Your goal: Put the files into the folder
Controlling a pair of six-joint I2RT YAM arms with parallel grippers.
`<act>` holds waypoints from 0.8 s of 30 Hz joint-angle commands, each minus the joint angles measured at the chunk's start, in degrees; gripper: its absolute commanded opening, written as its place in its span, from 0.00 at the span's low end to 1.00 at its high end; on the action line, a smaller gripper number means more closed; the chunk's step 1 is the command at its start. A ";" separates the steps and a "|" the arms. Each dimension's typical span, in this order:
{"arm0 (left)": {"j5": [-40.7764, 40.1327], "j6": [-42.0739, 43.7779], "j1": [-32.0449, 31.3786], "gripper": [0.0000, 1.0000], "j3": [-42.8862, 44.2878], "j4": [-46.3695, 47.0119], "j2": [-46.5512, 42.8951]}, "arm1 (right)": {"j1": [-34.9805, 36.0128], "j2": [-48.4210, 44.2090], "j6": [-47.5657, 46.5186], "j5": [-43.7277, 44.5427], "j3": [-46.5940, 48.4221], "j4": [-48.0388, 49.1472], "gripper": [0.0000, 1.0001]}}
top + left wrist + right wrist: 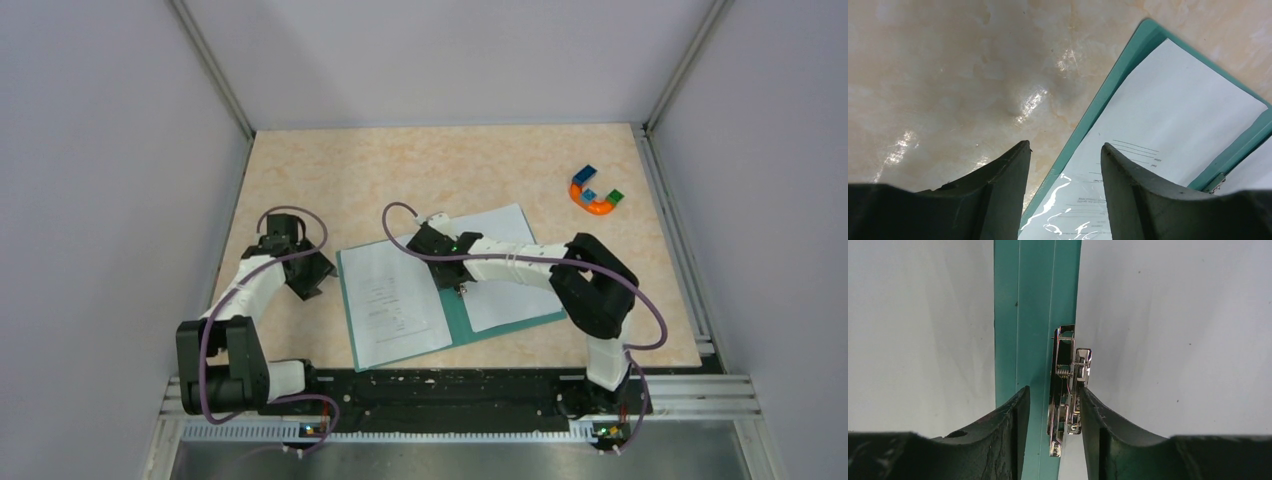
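Note:
The teal folder (462,322) lies open mid-table. A printed sheet (393,300) lies on its left half and a nearly blank sheet (508,268) on its right half. My right gripper (458,285) hangs over the spine. In the right wrist view the gripper (1054,395) is narrowly open astride the metal clip (1068,375). Its right finger (1093,410) touches the clip and the left one stands apart over the teal spine (1033,315). My left gripper (310,283) is open and empty. In the left wrist view it (1065,150) is above the folder's left edge (1113,85) and the printed sheet (1173,110).
A small multicoloured horseshoe toy (595,190) lies at the back right. Grey walls close in the left, right and back sides. The arms' base rail (450,390) runs along the near edge.

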 commanded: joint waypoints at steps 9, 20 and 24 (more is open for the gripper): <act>-0.86 1.68 0.23 0.59 3.06 -0.43 -1.48 | 0.98 3.04 2.12 3.95 2.56 -2.84 0.24; -0.52 2.13 0.26 0.60 3.25 0.01 -0.84 | 0.58 3.78 2.28 2.11 3.65 -3.68 0.00; -0.68 2.42 0.22 0.62 3.20 0.21 -1.00 | -0.59 1.30 1.85 1.20 4.58 -3.91 0.00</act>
